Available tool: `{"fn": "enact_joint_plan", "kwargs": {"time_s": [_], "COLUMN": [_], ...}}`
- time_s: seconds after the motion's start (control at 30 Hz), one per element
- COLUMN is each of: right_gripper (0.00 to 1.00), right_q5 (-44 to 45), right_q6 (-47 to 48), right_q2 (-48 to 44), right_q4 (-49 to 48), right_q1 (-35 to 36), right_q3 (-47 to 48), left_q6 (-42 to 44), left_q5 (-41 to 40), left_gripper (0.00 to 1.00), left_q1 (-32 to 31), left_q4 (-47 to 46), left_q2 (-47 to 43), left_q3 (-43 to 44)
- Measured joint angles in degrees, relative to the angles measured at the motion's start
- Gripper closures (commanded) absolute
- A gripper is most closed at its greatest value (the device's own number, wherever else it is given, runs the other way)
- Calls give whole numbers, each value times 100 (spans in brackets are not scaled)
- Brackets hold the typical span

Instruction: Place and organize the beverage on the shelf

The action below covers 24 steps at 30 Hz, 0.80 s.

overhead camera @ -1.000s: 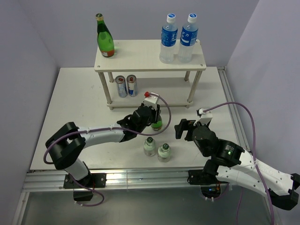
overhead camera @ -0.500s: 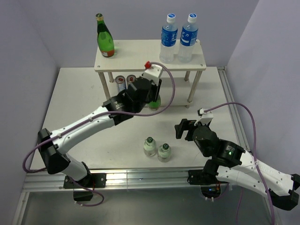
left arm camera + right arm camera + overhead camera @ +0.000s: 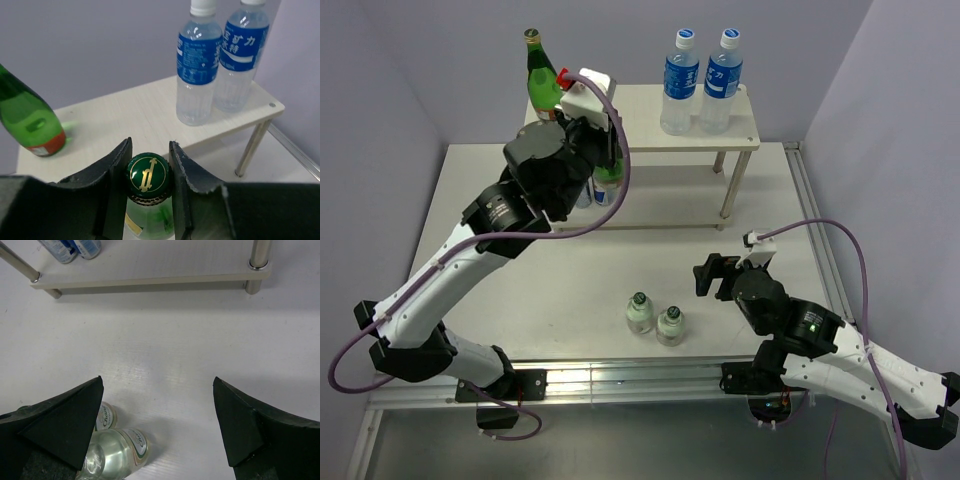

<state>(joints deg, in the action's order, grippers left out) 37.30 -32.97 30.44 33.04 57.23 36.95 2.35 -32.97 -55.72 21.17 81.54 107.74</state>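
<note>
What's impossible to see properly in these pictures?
Held bottle: left wrist view, body hidden by fingers and bottom edge.
Cans: right wrist view, cut by top edge; top view, mostly behind left arm.
Small bottles: top view, labels too small to read.

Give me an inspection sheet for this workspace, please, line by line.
Surface: white table, no spills seen.
Job's things: shelf top carries a tall green bottle and two water bottles; two cans on lower tier; two small clear bottles stand on table.
Clutter: nothing seen.
Grippers: left gripper shut on small green bottle near shelf's front edge; right gripper open, empty.
Cables: purple cables loop off both wrists.
Surroundings: lilac walls.
</note>
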Motion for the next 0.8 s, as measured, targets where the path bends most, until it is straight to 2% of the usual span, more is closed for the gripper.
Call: {"fn": "enact_joint_plan", "kwargs": {"time_s": [0.27,0.6,0.8], "right_gripper": [3,3,3], "right_q5": [2,33,66], "right_q6": [-2,-4,-7], "right_q2": [-11,-39,-39], "right_q4": [0,2,2], "right_q1": [0,0,2], "right_q3": [-9,-66,-66], "left_q6": [507,529,487], "left_q5": [-181,66,295], "left_gripper": [100,100,100], "left_q1": [258,1434,1788], "left_q4": [-76,-245,-382], "left_q2": [472,1427,2033], "left_q3": [1069,1700,2068]}}
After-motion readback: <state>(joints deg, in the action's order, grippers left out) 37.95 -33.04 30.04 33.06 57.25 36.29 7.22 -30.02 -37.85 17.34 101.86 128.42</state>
